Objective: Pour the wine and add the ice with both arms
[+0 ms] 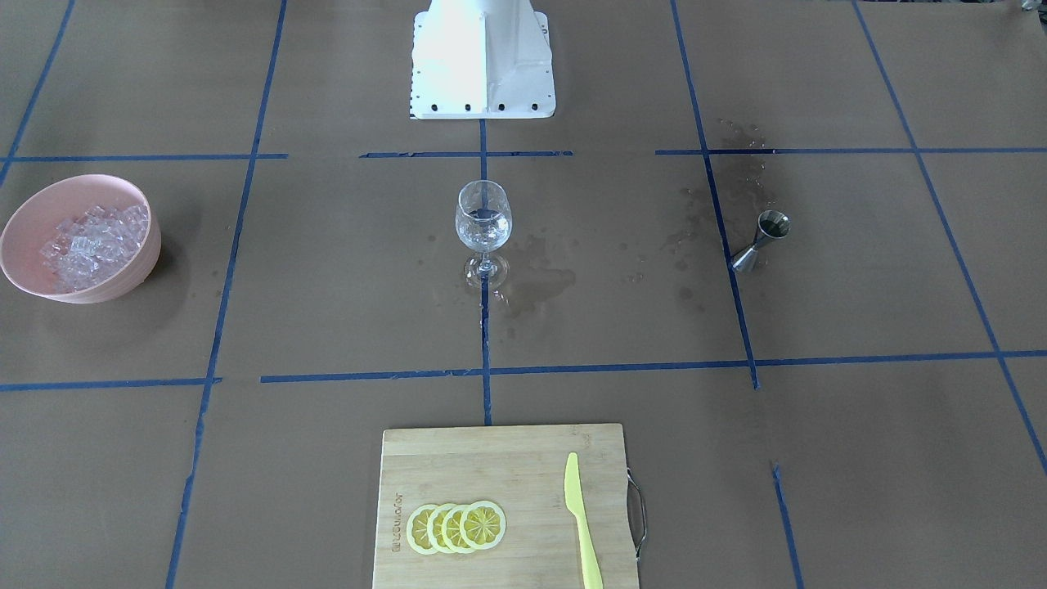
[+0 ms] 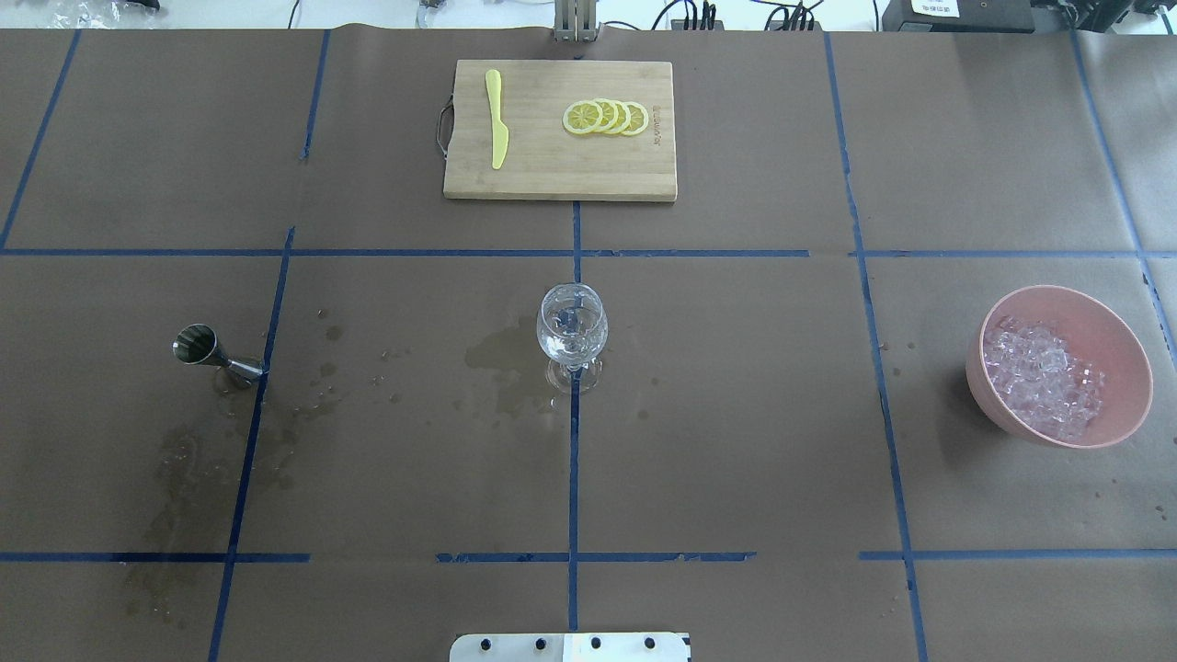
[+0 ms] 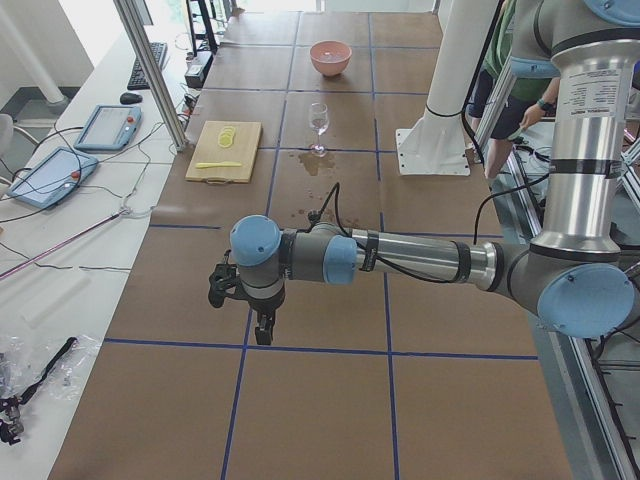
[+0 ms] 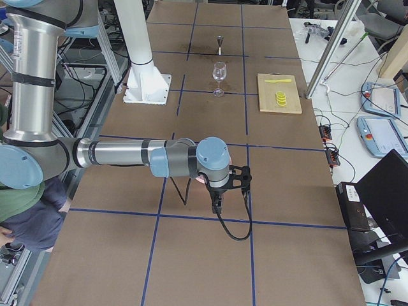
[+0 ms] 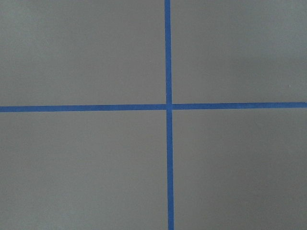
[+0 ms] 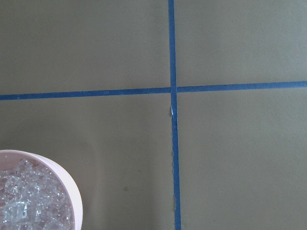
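A wine glass stands upright at the table's centre, also in the overhead view. Its bowl shows glints; whether it holds wine or ice I cannot tell. A steel jigger stands on the robot's left. A pink bowl holds a heap of ice cubes on the robot's right. The left gripper hangs over bare table, far from the jigger. The right gripper hangs beside the bowl, whose rim shows in its wrist view. Both are open.
A wooden cutting board with lemon slices and a yellow knife lies at the far edge. Dark wet stains mark the brown paper near the glass and jigger. The white base block stands behind the glass.
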